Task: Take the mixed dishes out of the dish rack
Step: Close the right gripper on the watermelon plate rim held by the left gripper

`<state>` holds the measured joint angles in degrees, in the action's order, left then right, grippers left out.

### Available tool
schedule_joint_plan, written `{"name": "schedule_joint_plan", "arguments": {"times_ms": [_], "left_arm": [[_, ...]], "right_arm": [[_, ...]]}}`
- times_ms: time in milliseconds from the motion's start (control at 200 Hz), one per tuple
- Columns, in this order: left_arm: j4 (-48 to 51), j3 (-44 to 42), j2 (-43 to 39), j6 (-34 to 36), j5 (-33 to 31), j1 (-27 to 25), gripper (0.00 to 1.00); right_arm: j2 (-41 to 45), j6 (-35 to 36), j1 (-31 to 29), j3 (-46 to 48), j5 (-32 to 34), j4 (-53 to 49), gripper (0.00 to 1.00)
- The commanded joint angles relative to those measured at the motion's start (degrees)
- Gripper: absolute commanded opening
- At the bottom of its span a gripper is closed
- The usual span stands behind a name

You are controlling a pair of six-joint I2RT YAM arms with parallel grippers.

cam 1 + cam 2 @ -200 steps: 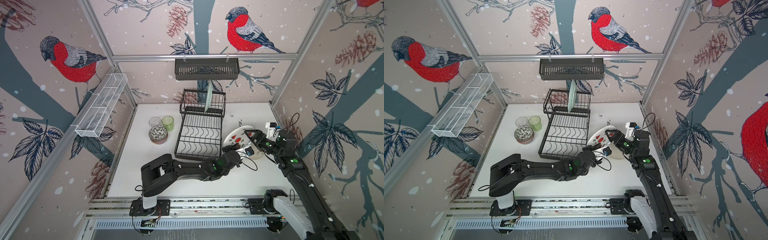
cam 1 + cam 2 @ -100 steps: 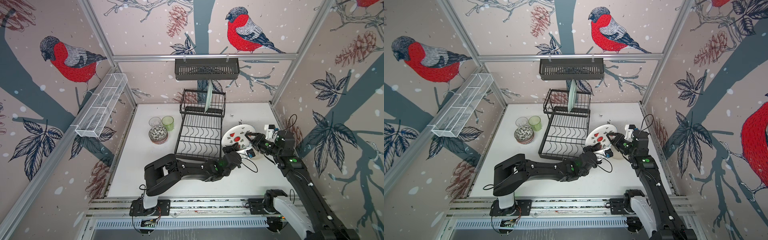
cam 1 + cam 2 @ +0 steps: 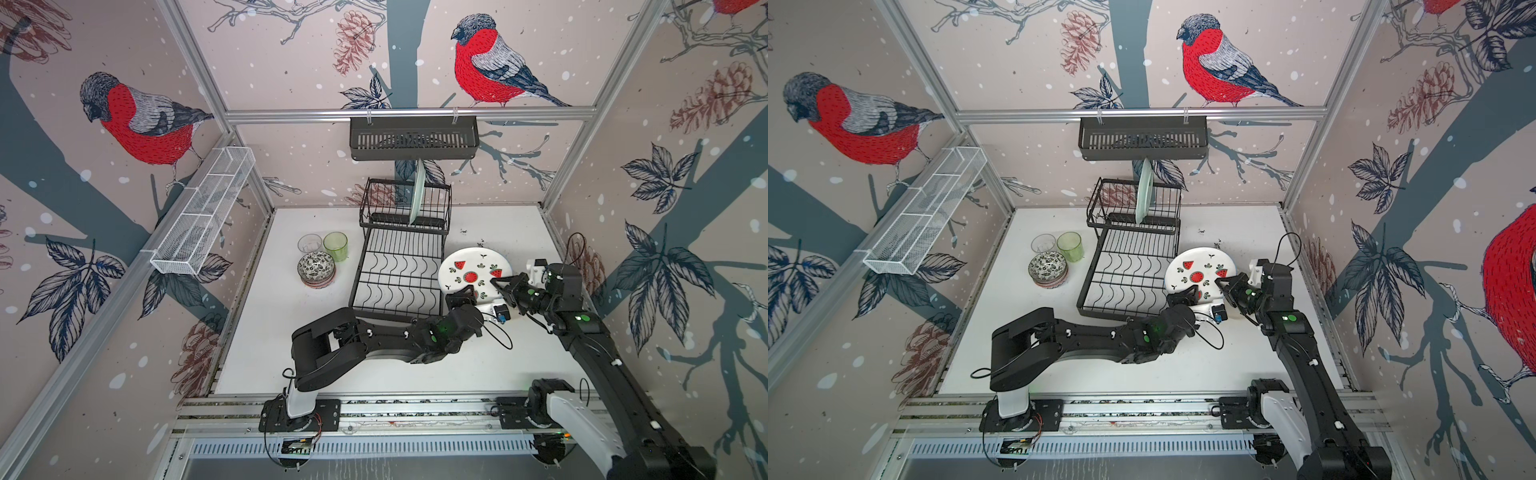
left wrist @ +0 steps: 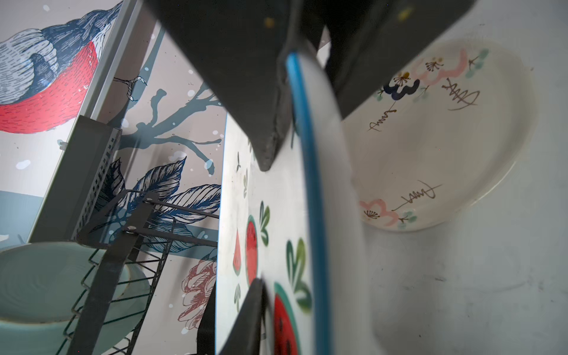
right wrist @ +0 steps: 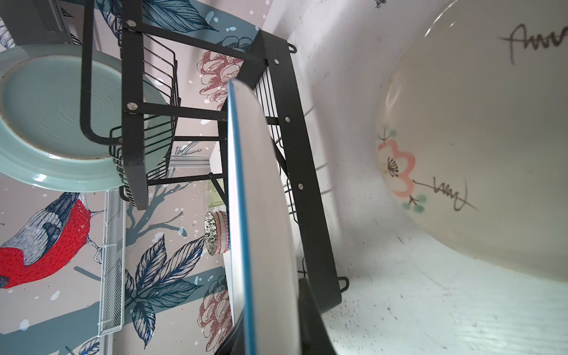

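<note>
In both top views the watermelon plate [image 3: 469, 270] hangs tilted just right of the dish rack [image 3: 399, 286], with the left gripper [image 3: 460, 296] clamped on its lower rim and the right gripper [image 3: 496, 283] clamped on its right rim. Left wrist: the plate's blue rim sits in the closed jaws, and the cream plate [image 4: 445, 138] lies flat on the table [image 4: 461, 292] at upper right. Right wrist: the same rim is pinched at bottom centre, and the green plate [image 5: 61, 116] stands upright in the rack at upper left.

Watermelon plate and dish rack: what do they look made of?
watermelon plate: likely glazed ceramic, glossy white with printed fruit and a blue rim line; melamine not excluded.
dish rack: looks like metal, matte black coating; thin bent wires and flat bars joined by bright screws.
</note>
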<state>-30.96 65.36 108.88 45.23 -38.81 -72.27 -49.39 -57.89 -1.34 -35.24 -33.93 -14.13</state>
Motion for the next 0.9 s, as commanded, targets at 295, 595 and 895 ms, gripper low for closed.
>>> {"name": "schedule_joint_plan", "arguments": {"times_ms": [295, 595, 895], "left_arm": [[-15.18, -0.18, -0.34, -12.91, 0.86, -0.06, 0.76], [-15.57, -0.34, -0.86, -14.06, 0.5, -0.09, 0.98], [-15.8, -0.47, -1.04, -16.05, 0.48, -0.13, 0.98]], "right_arm": [[0.78, 6.23, 2.08, -0.7, -2.62, 6.5, 0.01], [2.0, 7.2, 3.62, -0.7, -1.36, 5.34, 0.0], [3.27, 7.35, 6.77, -0.44, -0.63, 4.37, 0.0]]}}
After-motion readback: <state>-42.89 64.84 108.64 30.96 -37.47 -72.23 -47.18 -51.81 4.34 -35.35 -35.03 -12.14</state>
